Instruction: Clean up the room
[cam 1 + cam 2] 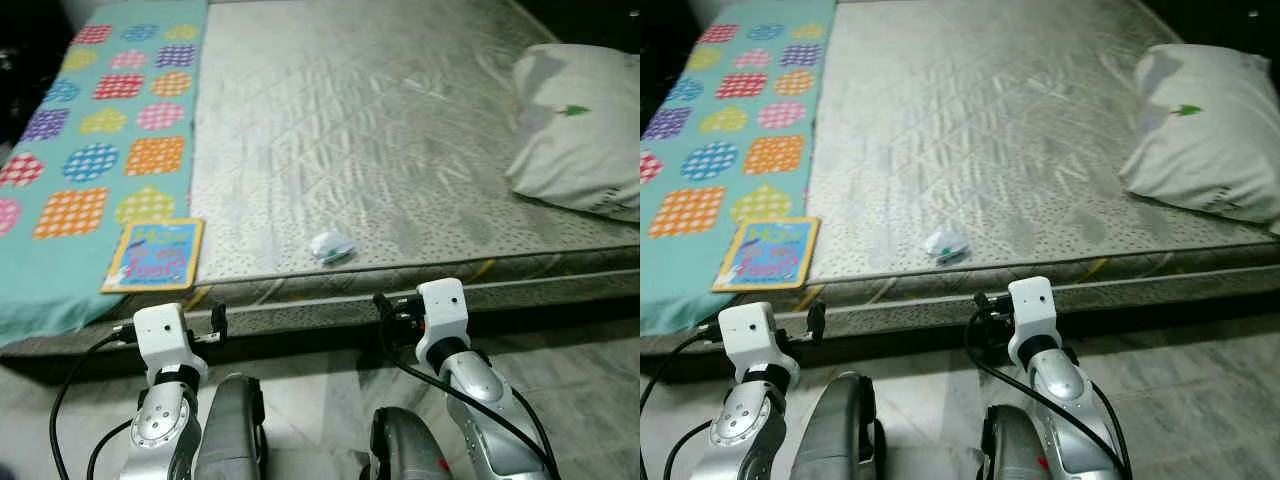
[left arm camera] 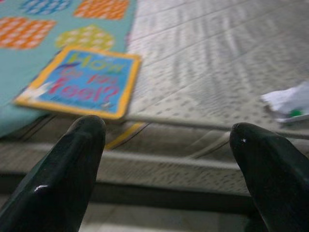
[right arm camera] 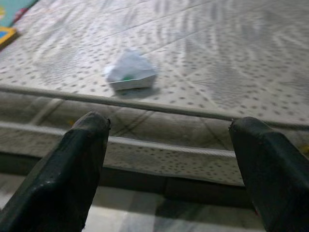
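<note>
- Hovering low at the bed's near edge: left claw (image 2: 166, 159) and right claw (image 3: 169, 164), both spread, gripping nothing, likely staged for reaching.
- Crumpled wrapper (image 1: 331, 246) just inside mattress (image 1: 380, 130) edge, nearer right claw.
- Book (image 1: 154, 255) on patterned blanket (image 1: 90, 150).
- Pillow (image 1: 580, 125) far right.

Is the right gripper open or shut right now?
Open. In the right wrist view, the right gripper has its two black fingers set wide apart, with the mattress edge between them.
</note>
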